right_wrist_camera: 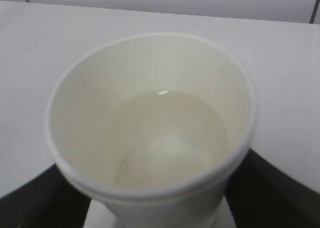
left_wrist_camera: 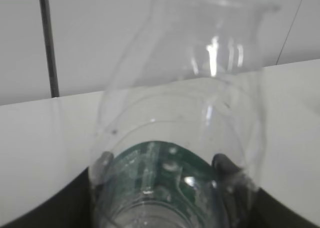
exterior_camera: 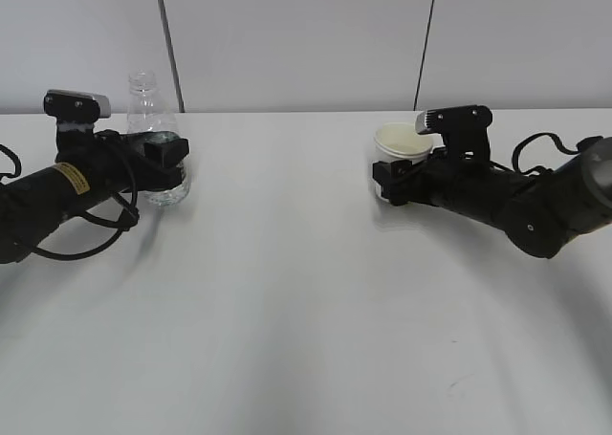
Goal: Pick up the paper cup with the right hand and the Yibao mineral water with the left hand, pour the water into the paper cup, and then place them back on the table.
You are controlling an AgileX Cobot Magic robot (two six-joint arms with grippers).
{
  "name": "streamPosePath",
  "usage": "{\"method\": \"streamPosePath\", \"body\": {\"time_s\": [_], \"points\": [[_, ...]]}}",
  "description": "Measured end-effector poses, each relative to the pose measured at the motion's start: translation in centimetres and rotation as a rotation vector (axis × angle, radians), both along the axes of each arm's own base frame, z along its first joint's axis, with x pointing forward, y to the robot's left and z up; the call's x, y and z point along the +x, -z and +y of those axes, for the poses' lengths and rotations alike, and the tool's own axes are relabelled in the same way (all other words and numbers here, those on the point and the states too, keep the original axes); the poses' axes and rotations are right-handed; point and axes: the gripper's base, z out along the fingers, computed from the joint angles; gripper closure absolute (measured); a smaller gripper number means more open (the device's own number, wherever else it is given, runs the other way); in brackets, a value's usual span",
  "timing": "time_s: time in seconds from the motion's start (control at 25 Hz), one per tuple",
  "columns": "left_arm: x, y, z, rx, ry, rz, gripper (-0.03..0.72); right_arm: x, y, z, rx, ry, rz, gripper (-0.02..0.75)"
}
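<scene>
The Yibao mineral water bottle point(exterior_camera: 151, 110) stands upright on the white table point(exterior_camera: 287, 311) at the far left, capless, with little liquid visible inside. My left gripper point(exterior_camera: 170, 160) is shut on its green label band; in the left wrist view the bottle point(left_wrist_camera: 185, 87) fills the frame between the fingers of this gripper point(left_wrist_camera: 162, 163). The paper cup point(exterior_camera: 402, 141) is upright at the right, its base hidden. My right gripper point(exterior_camera: 387, 182) is open around its lower wall. The right wrist view shows the cup point(right_wrist_camera: 100, 112) holding clear water point(right_wrist_camera: 170, 138) inside my gripper point(right_wrist_camera: 160, 208).
A white panelled wall with dark seams point(exterior_camera: 167, 43) runs behind the table's back edge. The two arms lie low on the table at either side, with a wide stretch of bare tabletop between them and in front.
</scene>
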Motion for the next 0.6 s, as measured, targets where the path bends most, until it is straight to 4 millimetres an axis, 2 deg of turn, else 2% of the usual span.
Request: {"method": "streamPosePath", "body": {"time_s": [0.36,0.6], "points": [[0.03,-0.02,0.00,0.000,0.000,-0.001,0.313,-0.09,-0.01,0.04,-0.006,-0.009,0.006,0.093],[0.03,-0.02,0.00,0.001,0.000,0.000,0.313,-0.12,0.01,0.04,0.002,-0.006,0.017,0.087]]}}
